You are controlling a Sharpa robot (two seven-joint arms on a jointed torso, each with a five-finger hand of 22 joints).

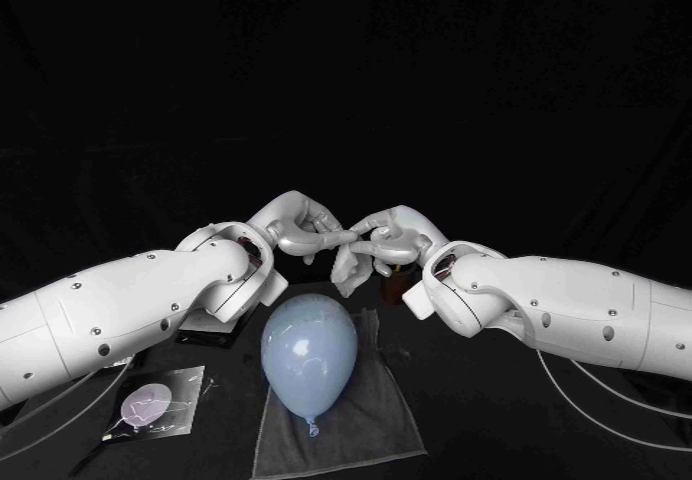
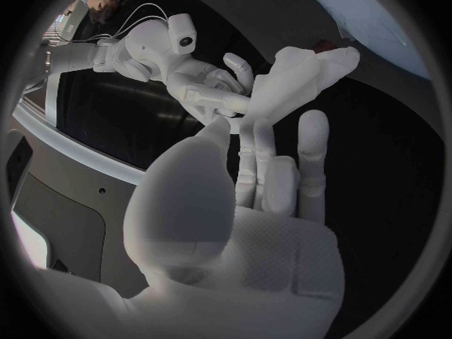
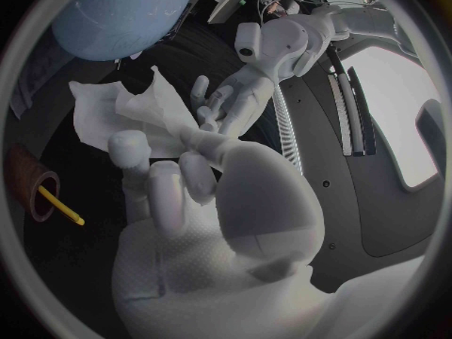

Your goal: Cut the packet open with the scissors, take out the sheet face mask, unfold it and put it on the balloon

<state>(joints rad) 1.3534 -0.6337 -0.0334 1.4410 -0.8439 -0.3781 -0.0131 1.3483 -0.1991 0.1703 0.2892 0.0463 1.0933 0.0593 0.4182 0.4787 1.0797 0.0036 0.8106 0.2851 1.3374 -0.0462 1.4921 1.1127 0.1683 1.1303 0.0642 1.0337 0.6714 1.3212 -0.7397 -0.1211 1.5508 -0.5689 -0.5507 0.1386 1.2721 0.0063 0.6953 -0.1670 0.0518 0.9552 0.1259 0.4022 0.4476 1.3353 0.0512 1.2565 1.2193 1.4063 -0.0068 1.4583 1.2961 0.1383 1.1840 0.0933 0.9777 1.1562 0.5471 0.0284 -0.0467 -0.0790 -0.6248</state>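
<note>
1. Both arms meet over the middle of the table (image 1: pixel 505 440), the left hand (image 1: pixel 296 228) and right hand (image 1: pixel 382 240) almost fingertip to fingertip, up above the fat end of the balloon (image 1: pixel 309 350).
2. The sheet mask (image 3: pixel 123 109) is out of its pack and hangs between the two hands, a crumpled, half-folded white sheet. In the head view a pale flap of it droops just below the right hand.
3. The right hand clearly has it. In the right wrist view, thumb and fingers are pinched together on one edge of the sheet and the rest fans out away from the palm.
4. The left hand is trickier. Its fingertips reach up to the same end of the mask and seem to touch it, but its other fingers stand fairly straight and apart. Can't tell whether that's a real grip or just contact.
5. The balloon is pale blue and lies on a grey towel (image 1: pixel 361 430) with its knot pointing toward the robot. The mask isn't touching it.
6. The packet (image 1: pixel 152 405) lies flat on the table beside the towel, on the robot's left and under the left arm.
7. A brown cup (image 3: pixel 29 184) sits behind the right hand with a yellow stick (image 3: pixel 61 207) poking out of it.
</note>
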